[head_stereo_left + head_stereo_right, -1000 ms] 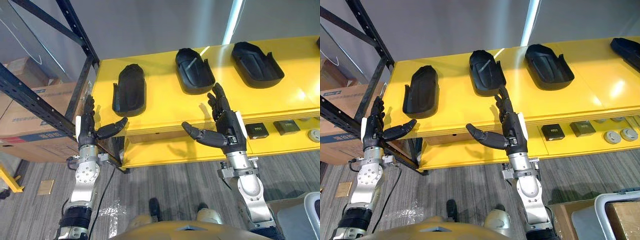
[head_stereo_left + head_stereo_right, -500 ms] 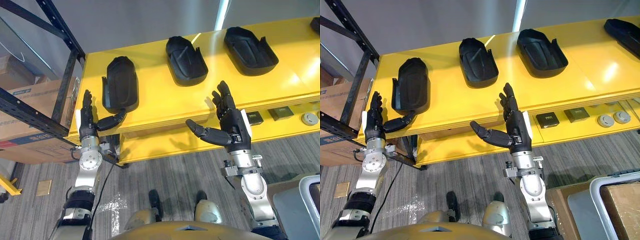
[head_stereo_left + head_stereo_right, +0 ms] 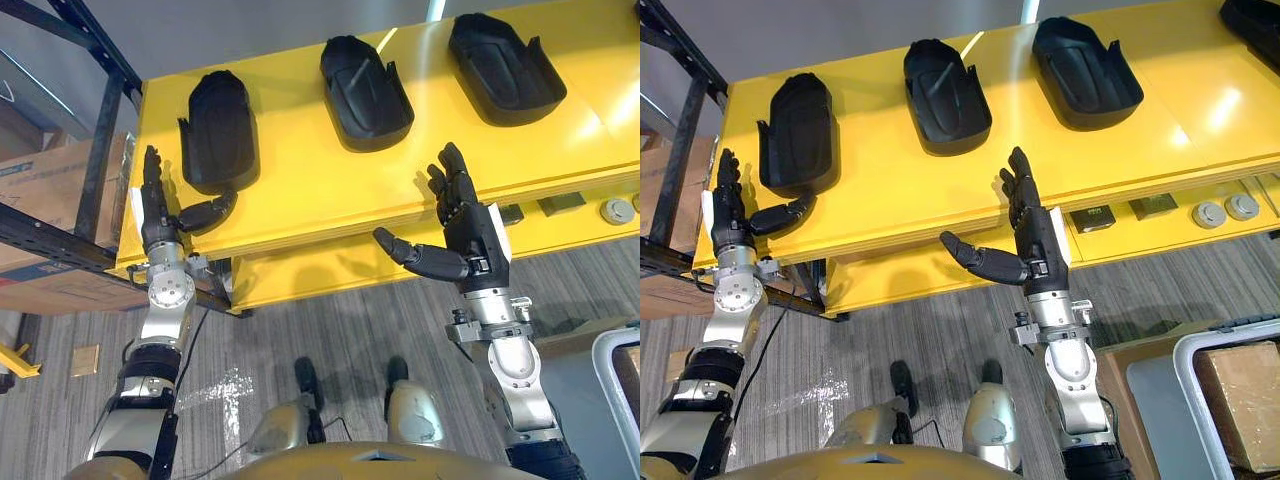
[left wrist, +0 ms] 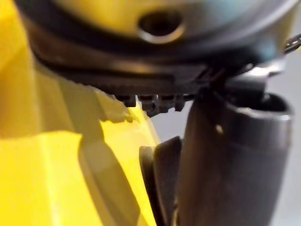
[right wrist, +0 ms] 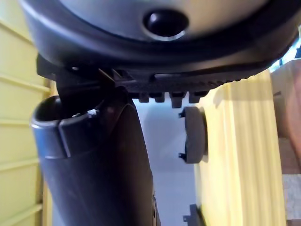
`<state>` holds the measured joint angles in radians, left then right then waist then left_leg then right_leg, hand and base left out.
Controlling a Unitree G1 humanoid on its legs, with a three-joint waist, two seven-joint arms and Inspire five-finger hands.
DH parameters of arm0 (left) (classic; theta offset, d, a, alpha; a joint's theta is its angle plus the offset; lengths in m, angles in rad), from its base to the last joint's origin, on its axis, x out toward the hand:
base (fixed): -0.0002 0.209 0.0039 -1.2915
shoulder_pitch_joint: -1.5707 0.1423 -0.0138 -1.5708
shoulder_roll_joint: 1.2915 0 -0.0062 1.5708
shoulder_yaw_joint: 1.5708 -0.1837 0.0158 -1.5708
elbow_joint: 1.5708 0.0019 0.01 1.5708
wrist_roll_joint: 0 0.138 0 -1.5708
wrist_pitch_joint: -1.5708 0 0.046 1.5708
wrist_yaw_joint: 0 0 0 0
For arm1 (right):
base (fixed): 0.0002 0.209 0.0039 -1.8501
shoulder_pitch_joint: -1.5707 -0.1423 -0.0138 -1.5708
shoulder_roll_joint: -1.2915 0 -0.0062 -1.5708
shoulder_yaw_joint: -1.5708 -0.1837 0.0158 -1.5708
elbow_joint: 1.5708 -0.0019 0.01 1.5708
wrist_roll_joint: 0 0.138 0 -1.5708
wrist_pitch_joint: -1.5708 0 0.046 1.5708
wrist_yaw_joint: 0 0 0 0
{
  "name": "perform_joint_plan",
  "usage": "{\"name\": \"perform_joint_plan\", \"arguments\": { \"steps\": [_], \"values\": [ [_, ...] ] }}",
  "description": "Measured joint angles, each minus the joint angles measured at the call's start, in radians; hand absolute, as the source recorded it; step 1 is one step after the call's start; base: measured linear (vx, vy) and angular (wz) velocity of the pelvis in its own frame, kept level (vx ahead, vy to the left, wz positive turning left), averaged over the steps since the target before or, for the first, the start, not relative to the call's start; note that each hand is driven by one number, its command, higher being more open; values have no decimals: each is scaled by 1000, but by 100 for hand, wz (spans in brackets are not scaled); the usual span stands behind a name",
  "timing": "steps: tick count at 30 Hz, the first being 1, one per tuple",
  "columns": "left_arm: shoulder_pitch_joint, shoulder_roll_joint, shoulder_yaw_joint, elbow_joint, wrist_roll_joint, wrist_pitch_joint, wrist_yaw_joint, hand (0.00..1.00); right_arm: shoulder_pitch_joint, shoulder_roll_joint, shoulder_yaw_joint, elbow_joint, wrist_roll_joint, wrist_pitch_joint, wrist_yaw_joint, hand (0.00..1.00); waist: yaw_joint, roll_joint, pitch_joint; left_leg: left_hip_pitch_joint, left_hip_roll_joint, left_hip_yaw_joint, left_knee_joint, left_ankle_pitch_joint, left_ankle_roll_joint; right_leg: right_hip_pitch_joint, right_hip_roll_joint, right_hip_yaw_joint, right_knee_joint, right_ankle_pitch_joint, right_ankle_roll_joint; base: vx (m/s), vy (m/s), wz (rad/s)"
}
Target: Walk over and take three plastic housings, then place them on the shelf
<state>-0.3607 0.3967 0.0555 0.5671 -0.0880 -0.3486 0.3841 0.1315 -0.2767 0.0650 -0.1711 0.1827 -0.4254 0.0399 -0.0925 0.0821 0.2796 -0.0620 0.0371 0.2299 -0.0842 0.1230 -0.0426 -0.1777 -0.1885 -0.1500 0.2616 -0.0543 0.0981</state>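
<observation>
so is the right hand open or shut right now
Open: the right hand has straight fingers and a spread thumb, holding nothing, by the yellow table's front edge.

The left arm [image 3: 168, 295] and right arm [image 3: 512, 362] are silver-grey metal, each with a rounded wrist housing dotted with small screws. The left hand [image 3: 155, 225] and right hand [image 3: 468, 240] are black, each with a white strip along its outer edge.

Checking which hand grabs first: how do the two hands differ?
The left hand is at the table's left end, the right hand further right. The left hand's thumb is close by the left housing; the right hand is apart from any housing. Both are open, holding nothing.
</observation>
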Motion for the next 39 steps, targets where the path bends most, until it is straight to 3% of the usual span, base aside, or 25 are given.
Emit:
{"name": "perform_joint_plan", "arguments": {
  "steps": [24,31,35,39],
  "values": [
    [-20,41,8,-10,-68,-7,-7,100,-17,7,5,-2,0,0,20,100,-21,-2,39,1,-2,0,0,6,8,-12,1,3,28,-15,-2,5,-2,0],
    [325,-124,-8,-502,-4,-24,-36,100,72,69,26,-29,-17,-2,18,100,-12,-1,31,47,0,-31,0,-6,8,84,3,-42,-37,-11,5,59,7,13],
    [485,-193,-24,-740,-6,-24,-167,100,84,103,27,-30,-20,-18,-8,100,23,4,-23,55,1,-69,-1,-10,5,133,5,-88,-75,-10,6,53,12,28],
    [587,-226,-31,-847,-68,-25,-281,100,88,131,36,-27,-65,-41,-88,100,61,7,-90,72,2,-107,-4,-14,-1,192,3,-134,-111,-8,8,43,19,28]
  ]
}}
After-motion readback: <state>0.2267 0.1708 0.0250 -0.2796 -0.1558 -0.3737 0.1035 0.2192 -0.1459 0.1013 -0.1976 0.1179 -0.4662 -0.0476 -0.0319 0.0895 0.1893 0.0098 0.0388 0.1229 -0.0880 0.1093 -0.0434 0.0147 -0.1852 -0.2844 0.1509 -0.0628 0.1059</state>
